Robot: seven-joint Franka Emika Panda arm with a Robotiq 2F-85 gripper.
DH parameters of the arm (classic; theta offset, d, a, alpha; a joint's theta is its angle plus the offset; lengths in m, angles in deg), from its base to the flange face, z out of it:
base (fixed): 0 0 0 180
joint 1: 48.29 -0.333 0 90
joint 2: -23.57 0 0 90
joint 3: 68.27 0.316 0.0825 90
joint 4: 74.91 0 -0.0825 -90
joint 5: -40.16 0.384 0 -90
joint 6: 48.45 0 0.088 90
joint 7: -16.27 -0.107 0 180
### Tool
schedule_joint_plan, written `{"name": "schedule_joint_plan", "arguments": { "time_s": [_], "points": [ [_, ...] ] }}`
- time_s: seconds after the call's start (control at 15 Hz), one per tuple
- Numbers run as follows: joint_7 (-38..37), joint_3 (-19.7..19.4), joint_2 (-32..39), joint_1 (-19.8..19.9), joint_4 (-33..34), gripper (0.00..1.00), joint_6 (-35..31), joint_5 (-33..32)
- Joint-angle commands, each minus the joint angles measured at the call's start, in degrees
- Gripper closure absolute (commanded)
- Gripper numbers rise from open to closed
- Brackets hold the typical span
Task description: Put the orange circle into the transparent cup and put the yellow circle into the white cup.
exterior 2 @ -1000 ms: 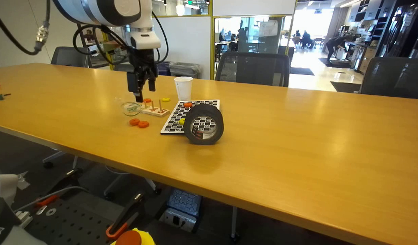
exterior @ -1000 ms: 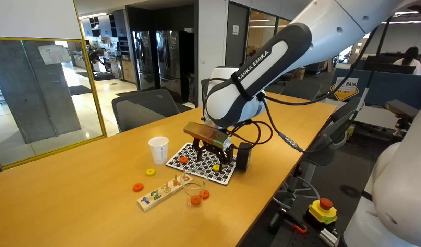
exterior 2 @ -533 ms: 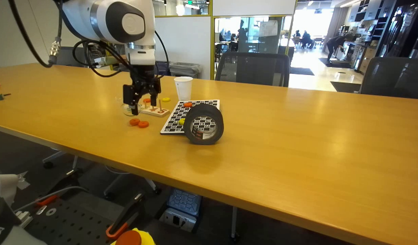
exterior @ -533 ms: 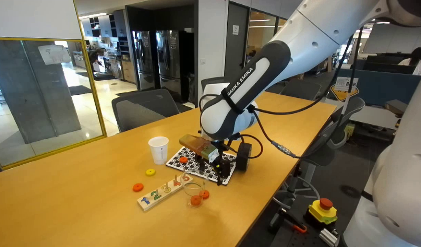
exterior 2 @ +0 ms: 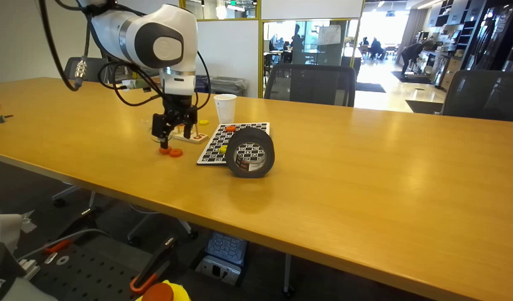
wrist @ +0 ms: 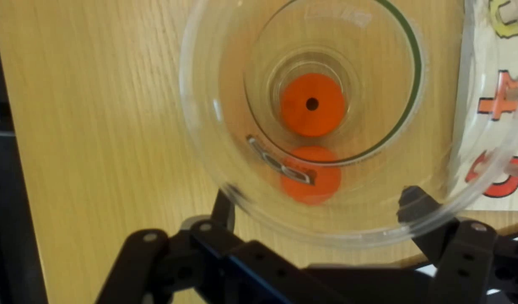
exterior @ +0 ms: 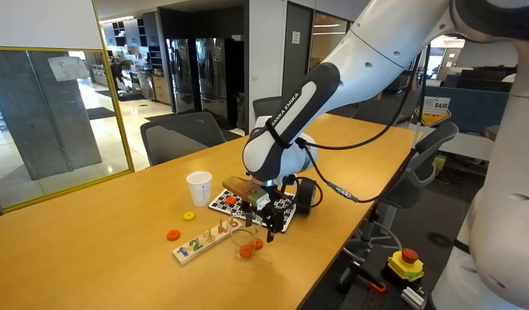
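The transparent cup (exterior: 243, 234) stands upright on the table, with one orange circle (wrist: 313, 104) at its bottom. Against its base, outside, lies another orange circle (wrist: 311, 185), seen through the cup wall in the wrist view. My gripper (wrist: 318, 207) is open just beside the cup, fingers apart and nothing held; the cup's rim overlaps both fingertips in that view. Further off, an orange circle (exterior: 173, 235) and a yellow circle (exterior: 189, 216) lie on the table. The white cup (exterior 2: 225, 108) stands upright, its inside not visible.
A checkered board (exterior 2: 260, 125) carries an orange circle (exterior 2: 230, 128) and a yellow circle (exterior 2: 223, 149). A black tape roll (exterior 2: 265, 163) stands on edge by it. The numbered peg board (exterior: 206, 241) lies beside the transparent cup. The table edge (exterior: 329, 262) runs near the arm's side.
My gripper has come almost straight down to beside the transparent cup and the orange circles near it. It stays open; the cups and circles have not moved.
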Motion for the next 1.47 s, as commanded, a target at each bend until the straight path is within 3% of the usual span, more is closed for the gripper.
{"name": "schedule_joint_plan", "arguments": {
  "time_s": [0.0,1.4],
  "points": [
    [5.8,-0.7,2.2,-0.5,1.7,0.00,-1.2,5.9],
    [11.1,-1.6,6.3,-0.8,4.0,0.00,-0.5,8.0]
  ]
}}
